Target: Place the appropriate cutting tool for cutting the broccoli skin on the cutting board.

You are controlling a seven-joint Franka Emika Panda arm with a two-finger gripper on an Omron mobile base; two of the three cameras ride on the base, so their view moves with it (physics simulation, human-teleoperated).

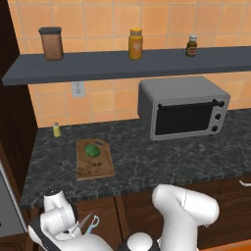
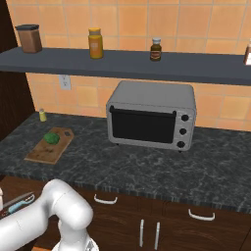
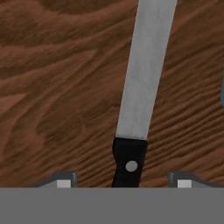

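Below, pincer (image 3: 123,183) spread, astride knife (image 3: 144,83) on brown wood; broccoli (image 1: 92,150) on cutting board (image 1: 94,165), dark counter (image 1: 162,157).

Counter (image 1: 147,162): cutting board (image 1: 94,159) placed at left of frame, broccoli (image 1: 91,150) on its far end; small bottle (image 1: 57,130) set behind it by the wall; toaster oven (image 1: 182,108) positioned at right. Shelf (image 1: 122,63), upper frame: canister (image 1: 51,43) left, jar (image 1: 136,44) centre, bottle (image 1: 191,46) right. Knife (image 3: 142,92) laid on a wooden surface (image 3: 52,87), between the fingertips (image 3: 63,180) at lower frame.
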